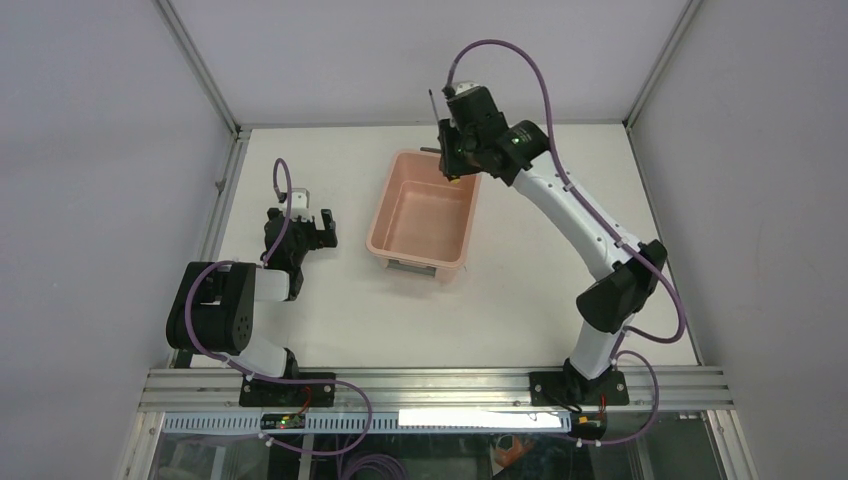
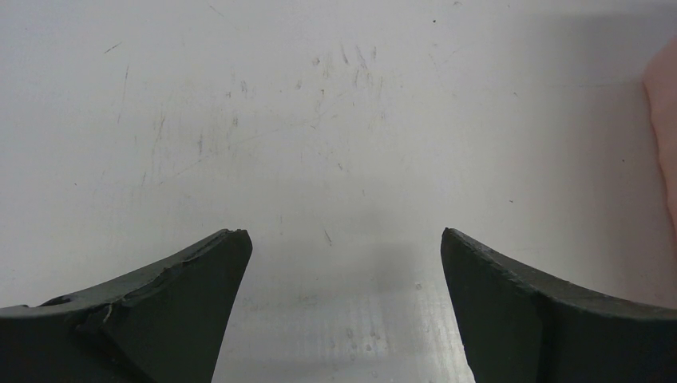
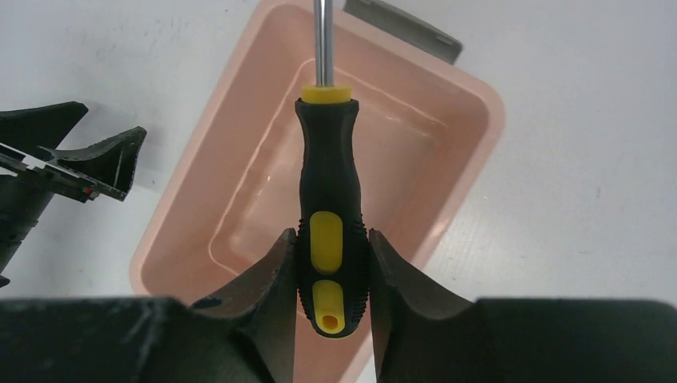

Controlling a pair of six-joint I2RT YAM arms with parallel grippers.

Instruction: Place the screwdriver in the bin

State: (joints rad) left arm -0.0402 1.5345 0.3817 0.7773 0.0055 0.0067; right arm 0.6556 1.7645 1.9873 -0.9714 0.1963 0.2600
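The salmon-pink bin (image 1: 421, 218) stands in the middle of the table; its inside looks empty. My right gripper (image 3: 330, 243) is shut on the black-and-yellow handle of the screwdriver (image 3: 327, 183). It holds the tool in the air over the bin (image 3: 239, 199), the thin shaft pointing away toward the bin's far end. In the top view the right gripper (image 1: 452, 140) hovers at the bin's far right corner, with the shaft (image 1: 433, 106) sticking up. My left gripper (image 1: 314, 226) is open and empty, low over the table left of the bin; it also shows in the left wrist view (image 2: 343, 247).
A grey handle (image 3: 403, 30) shows at the bin's far short end. The bin's edge (image 2: 663, 128) appears at the right of the left wrist view. The left gripper (image 3: 72, 159) shows at the left of the right wrist view. Enclosure walls and a metal frame surround the table.
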